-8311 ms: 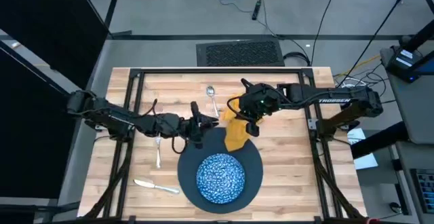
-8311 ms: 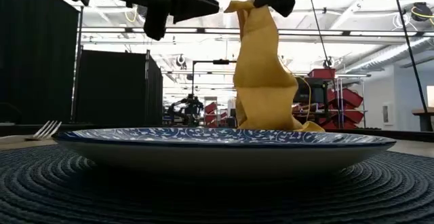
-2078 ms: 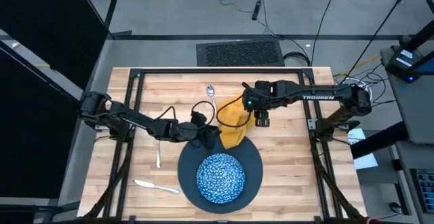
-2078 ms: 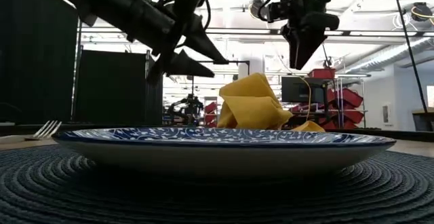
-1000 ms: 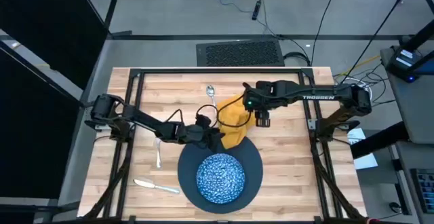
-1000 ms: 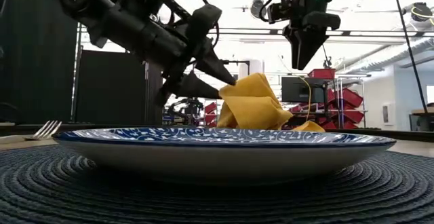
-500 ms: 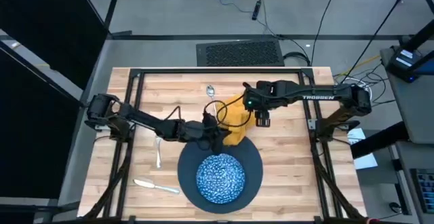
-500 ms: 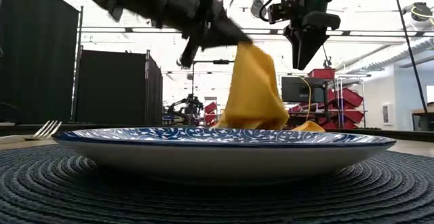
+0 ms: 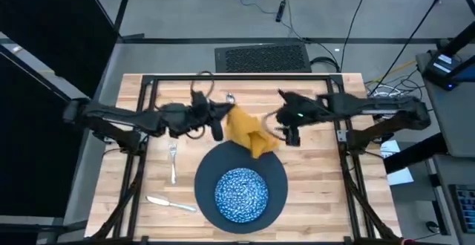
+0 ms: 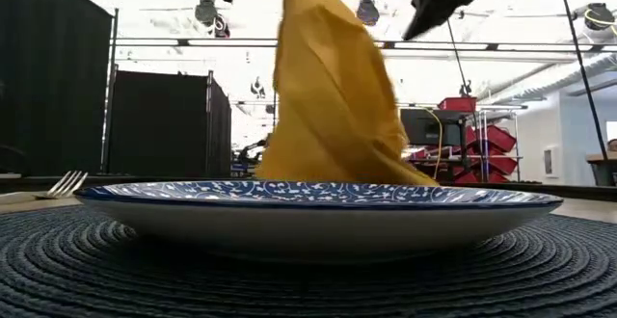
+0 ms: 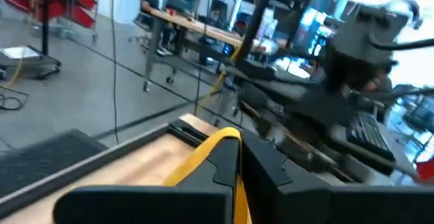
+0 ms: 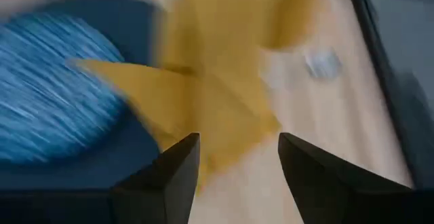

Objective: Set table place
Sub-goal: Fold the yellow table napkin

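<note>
Napkin lifted over the far side of the table

The left gripper (image 9: 220,119) pinches one corner of the soft mustard-yellow cloth napkin (image 9: 246,131), which drapes limply toward the dark slate-blue round placemat (image 9: 276,172); best gripped by corners. The right gripper (image 9: 289,131), fingers spread and empty, hovers just right of it.

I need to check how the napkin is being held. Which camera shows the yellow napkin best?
The low view: the napkin hangs full length behind the plate. The high view shows it foreshortened, trailing from the left gripper. The left wrist view shows only an edge pinched between fingers; the right wrist view shows it blurred beyond the open right gripper.
</note>
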{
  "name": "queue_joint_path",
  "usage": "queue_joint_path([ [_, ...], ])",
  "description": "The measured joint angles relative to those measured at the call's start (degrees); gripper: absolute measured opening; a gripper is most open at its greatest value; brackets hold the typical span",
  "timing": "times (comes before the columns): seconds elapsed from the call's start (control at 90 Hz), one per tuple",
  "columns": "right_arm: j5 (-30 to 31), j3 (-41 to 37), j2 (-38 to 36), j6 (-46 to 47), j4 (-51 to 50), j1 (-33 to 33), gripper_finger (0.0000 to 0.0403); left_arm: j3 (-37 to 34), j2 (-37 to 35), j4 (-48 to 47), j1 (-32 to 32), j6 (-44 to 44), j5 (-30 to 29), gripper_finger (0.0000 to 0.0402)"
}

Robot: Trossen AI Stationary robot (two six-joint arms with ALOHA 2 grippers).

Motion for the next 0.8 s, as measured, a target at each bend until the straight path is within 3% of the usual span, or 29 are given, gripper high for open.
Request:
queue_joint_path([
  [0.133,-0.17,-13.92,-3.57,0.98,17.27,1.11,0.0192,-0.04,-0.13,-2.56,1.70,0.00,-0.28,0.0000],
  [0.311,-1.23,-25.72,-0.01,3.54,36.71,1.21,0.0192,-0.04,1.05,-4.84,3.76,-0.65,-0.50,0.0000],
  [0.511,-4.03,-27.12,8.71,7.97,49.11,1.16,0.0192,-0.15,2.89,-7.98,4.15,-2.18,-0.50,0.0000],
  [0.8,0.04,-27.14,20.30,10.02,58.81,1.86,0.0192,-0.13,3.09,-10.26,5.72,-3.20,-3.08,0.0000],
])
